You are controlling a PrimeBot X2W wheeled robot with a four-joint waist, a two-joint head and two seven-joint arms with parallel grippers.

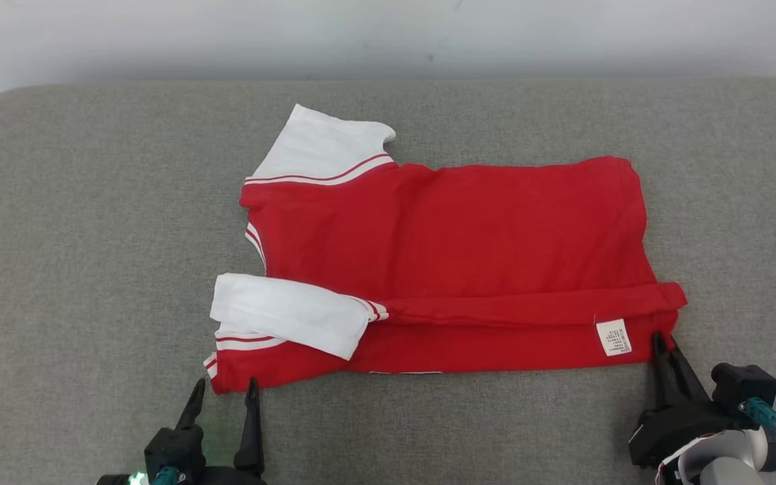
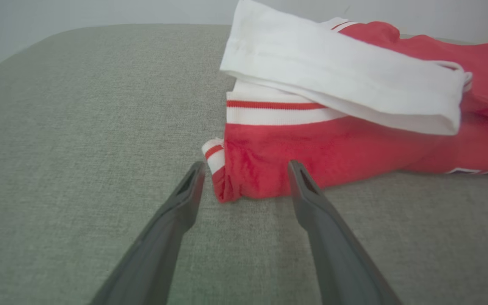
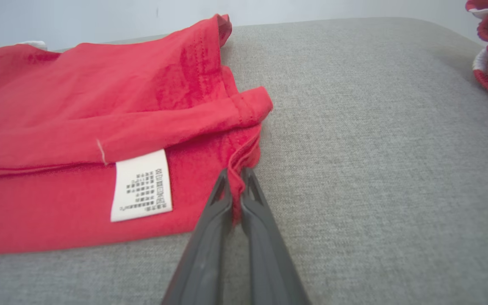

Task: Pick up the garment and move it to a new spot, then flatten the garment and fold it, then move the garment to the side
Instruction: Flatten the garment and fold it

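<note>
Red cloth T-shirt w/ white sleeves (image 1: 455, 249) lies part-folded; R tool (image 1: 661, 341) pinches its hem corner, L tool (image 1: 225, 385) wide apart.

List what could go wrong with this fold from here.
1. The right gripper pinches only the very corner of the garment. So thin a bite may slip or miss a layer.
2. The left gripper is open with the other near corner between its fingers. Lifting now would likely skew the cloth.
3. The white sleeve lies loose on top and could flop open.
</note>
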